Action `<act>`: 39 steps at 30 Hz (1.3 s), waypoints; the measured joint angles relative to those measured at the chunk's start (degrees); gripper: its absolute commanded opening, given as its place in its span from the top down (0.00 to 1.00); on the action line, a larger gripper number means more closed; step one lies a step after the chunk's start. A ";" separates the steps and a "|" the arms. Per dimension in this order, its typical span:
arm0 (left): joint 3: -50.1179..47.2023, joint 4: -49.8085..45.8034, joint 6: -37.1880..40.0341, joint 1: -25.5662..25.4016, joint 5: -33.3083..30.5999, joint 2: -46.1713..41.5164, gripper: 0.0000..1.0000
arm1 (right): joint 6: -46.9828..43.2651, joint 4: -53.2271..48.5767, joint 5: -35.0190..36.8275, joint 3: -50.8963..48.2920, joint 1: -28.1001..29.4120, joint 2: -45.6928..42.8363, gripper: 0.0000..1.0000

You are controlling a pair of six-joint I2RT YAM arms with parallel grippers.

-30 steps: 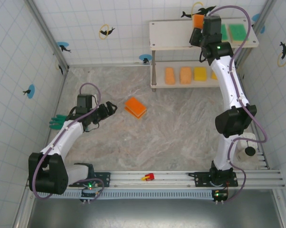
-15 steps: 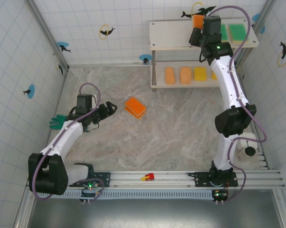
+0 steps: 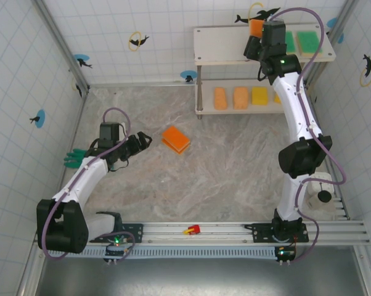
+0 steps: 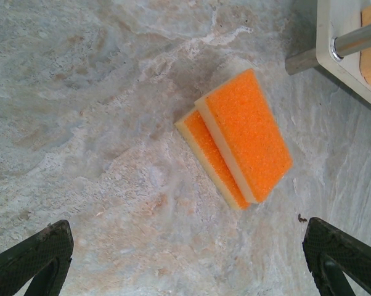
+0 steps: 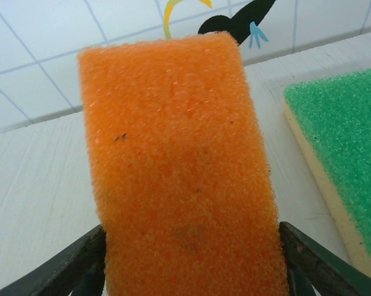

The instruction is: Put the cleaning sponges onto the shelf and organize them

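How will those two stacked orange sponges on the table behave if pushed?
Likely light and squashy: the orange sponges show porous foam. The top one sits offset on the lower, so a push may slide it off.

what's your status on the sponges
Left fingers open, empty, short of stacked sponges on table. Right fingers flank orange sponge at top shelf, grip unclear. Green sponge beside it, not blocking.
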 measured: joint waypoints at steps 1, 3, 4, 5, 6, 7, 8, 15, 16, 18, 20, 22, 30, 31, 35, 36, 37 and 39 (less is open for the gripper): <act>-0.07 0.00 0.00 0.00 0.00 -0.11 0.03 | 0.07 0.00 0.09 0.00 0.04 0.00 0.27; -0.17 0.02 0.00 0.04 -0.02 -0.28 0.03 | 0.11 0.02 0.35 0.00 0.11 0.02 0.27; -0.20 0.02 0.00 0.04 -0.02 -0.31 0.03 | 0.13 0.00 0.44 0.02 0.15 0.04 0.27; -0.22 0.04 0.00 0.11 0.00 -0.31 0.03 | 0.13 0.02 0.48 0.02 0.20 0.07 0.27; -0.24 0.02 0.00 0.22 0.02 -0.31 0.03 | 0.13 0.00 0.57 0.00 0.26 0.11 0.26; -0.28 0.04 0.02 0.26 0.02 -0.31 0.03 | 0.13 0.00 0.61 0.02 0.33 0.15 0.25; -0.33 0.11 0.02 0.33 0.00 -0.31 0.03 | 0.15 -0.02 0.61 0.00 0.39 0.17 0.25; -0.66 0.20 0.02 0.42 0.02 -0.31 0.03 | -0.04 -0.24 0.83 0.02 0.83 0.28 0.24; -0.66 0.20 0.02 0.42 0.02 -0.31 0.03 | -0.09 -0.35 0.92 0.02 0.94 0.28 0.23; -0.66 0.22 0.02 0.42 0.02 -0.31 0.03 | -0.28 -0.66 0.98 0.00 1.05 0.28 0.23; -0.72 0.26 0.02 0.42 0.02 -0.31 0.03 | -0.48 -0.83 1.14 0.00 1.07 0.28 0.22; -0.83 0.33 0.02 0.44 0.02 -0.31 0.03 | -0.70 -0.87 1.36 0.00 1.07 0.28 0.21; -0.87 0.42 0.02 0.74 0.04 -0.31 0.03 | -3.04 -1.07 2.64 0.00 1.07 0.26 0.20; -0.87 0.42 0.02 0.74 0.07 -0.31 0.03 | -3.50 -1.11 2.80 0.00 1.07 0.26 0.21; -0.87 0.42 0.02 0.74 0.24 -0.31 0.03 | -5.11 -1.29 3.15 0.00 1.07 0.24 0.21; -0.87 0.44 0.02 0.74 0.24 -0.31 0.03 | -5.40 -1.27 3.15 0.02 1.07 0.22 0.20; -0.87 0.44 0.02 0.74 0.26 -0.31 0.03 | -5.70 -1.31 3.13 0.02 1.07 0.20 0.20; -0.87 0.44 0.02 0.74 0.26 -0.31 0.03 | -6.29 -1.46 3.02 0.00 1.07 0.04 0.20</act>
